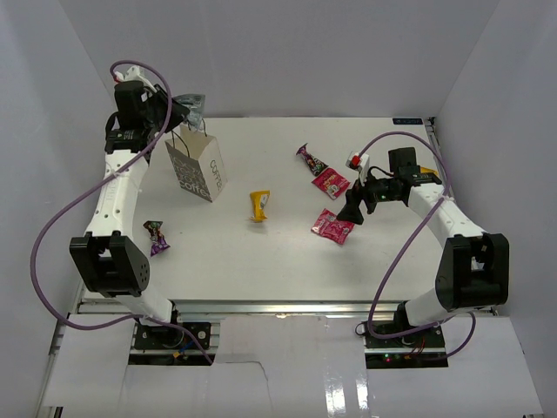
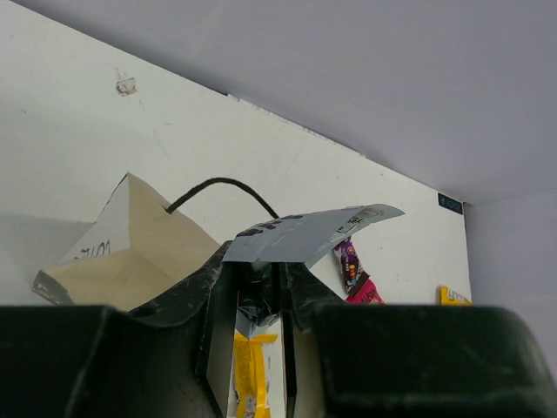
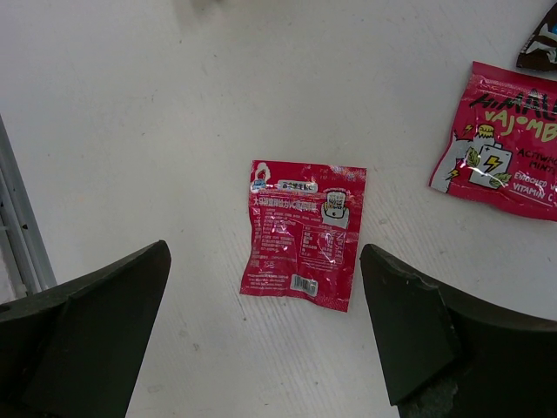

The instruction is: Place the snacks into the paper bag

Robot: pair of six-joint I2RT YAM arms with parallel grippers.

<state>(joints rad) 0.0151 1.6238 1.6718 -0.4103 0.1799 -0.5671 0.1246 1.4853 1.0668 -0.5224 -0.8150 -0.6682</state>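
Top external: left gripper (image 1: 183, 111) clamping grey packet (image 1: 196, 104) above paper bag (image 1: 197, 165) — likely for dropping.
Right gripper (image 1: 354, 213) hovering, fingers apart, over red pouch (image 1: 332, 227) — probably next pick.

My left fingers (image 2: 196, 300) fill the bottom of the view, pinched on a flat grey packet (image 2: 305, 235) that fans out above their tips, with dark print along its edge. At about 9 o'clock from the packet stands the paper bag (image 2: 113, 252), its thin dark handle (image 2: 222, 185) arching towards 12. Through the slit between the fingers, at 6 o'clock, I see a yellow packet (image 2: 248, 374) on the white table (image 2: 174, 122). At 3 o'clock lie a dark purple candy wrapper (image 2: 350, 261) and a red pouch (image 2: 365, 292), touching.
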